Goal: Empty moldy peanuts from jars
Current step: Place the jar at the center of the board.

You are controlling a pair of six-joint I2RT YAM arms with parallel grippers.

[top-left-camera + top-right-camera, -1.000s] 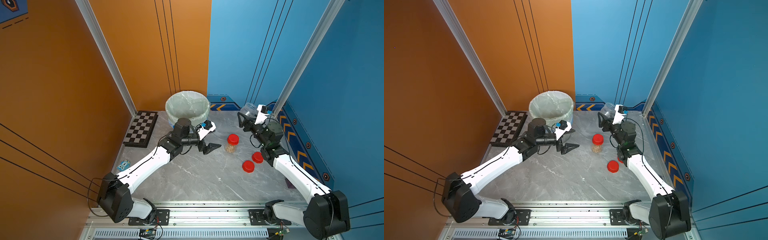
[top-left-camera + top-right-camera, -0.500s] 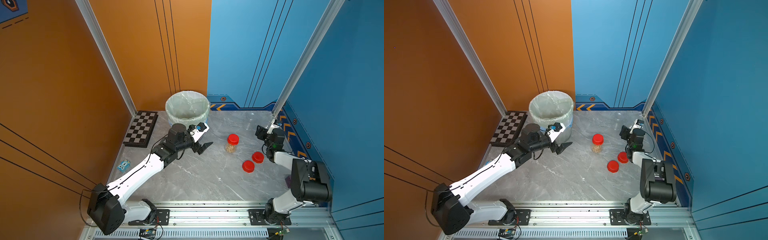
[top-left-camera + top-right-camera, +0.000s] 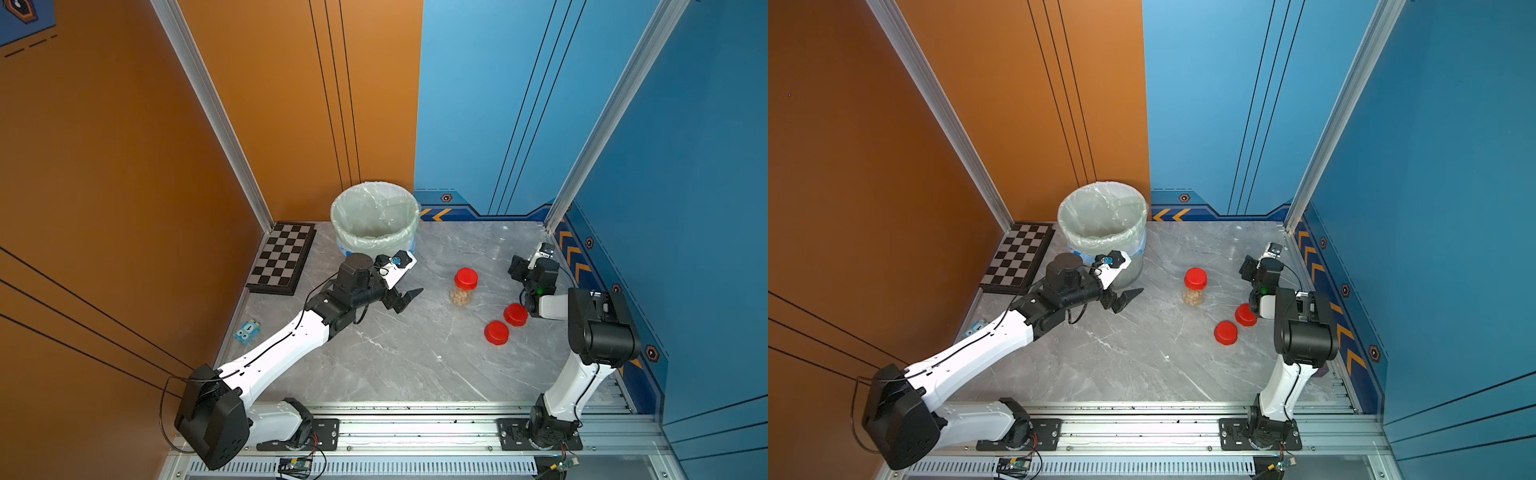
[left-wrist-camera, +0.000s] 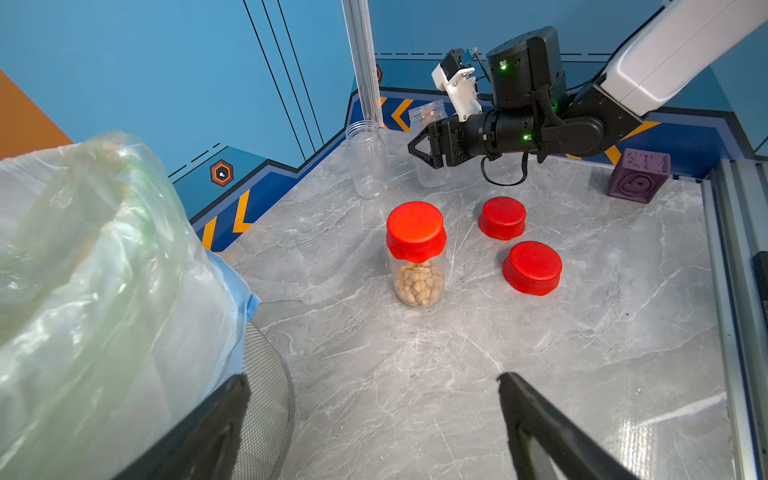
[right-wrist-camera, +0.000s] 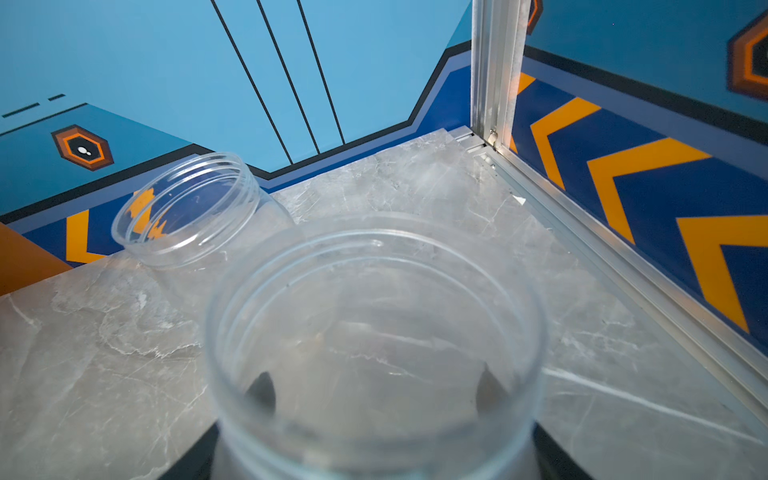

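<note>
One capped jar point(image 4: 417, 249) mid-frame on the desk point(image 4: 582, 332) has the moldy peanuts point(image 4: 419, 282) in it. Meanwhile the left end effector point(image 4: 374, 380) is spread wide, holding nothing, and the right end effector point(image 4: 422, 151) grips an empty jar point(image 4: 428, 114), upper right in the left wrist view.

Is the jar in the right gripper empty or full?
Empty: the right wrist view looks into the uncapped jar, showing clear walls, nothing inside.

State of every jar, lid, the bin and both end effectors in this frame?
Capped jar: upright, lid on, peanuts inside.
Free empty jar: upright, lid off, empty.
Held jar: upright, lid off, empty.
Loose lids: lying on the table.
Bin: open, bag-lined.
Left end effector: open, empty.
Right end effector: shut on the held jar.
</note>
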